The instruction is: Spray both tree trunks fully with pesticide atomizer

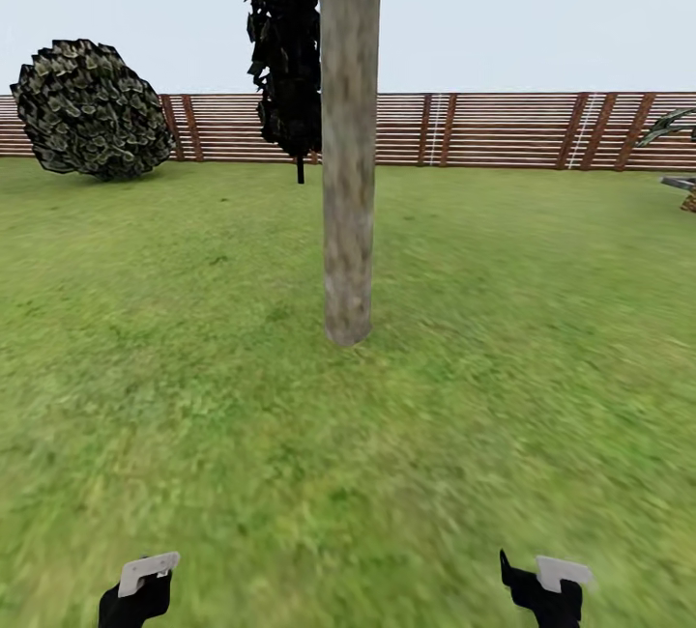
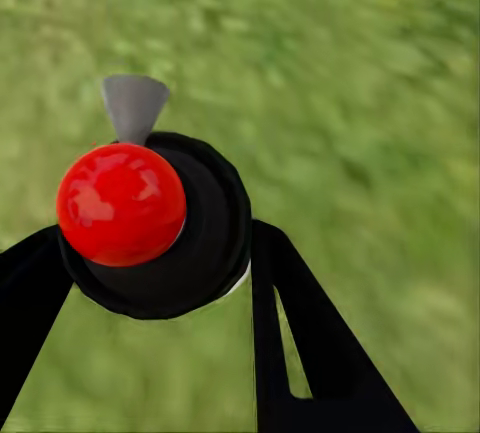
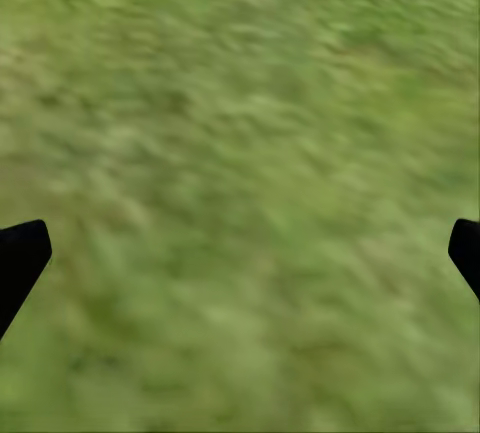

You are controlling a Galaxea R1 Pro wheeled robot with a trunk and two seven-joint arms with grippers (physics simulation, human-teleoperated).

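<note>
red-capped and black-bodied, the pesticide atomizer (image 2: 150, 223) sits clamped between the left gripper (image 2: 150, 283) fingers, its grey nozzle pointing forward over the grass (image 1: 483, 396), likely so it can be aimed at bark. the right gripper (image 3: 240, 253) has its fingers spread wide and empty. the tree trunk (image 1: 349, 155) stands straight ahead, near, with no white specks visible on it.

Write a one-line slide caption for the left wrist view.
Left gripper shut on the pesticide atomizer, red knob up, above blurred grass.
</note>
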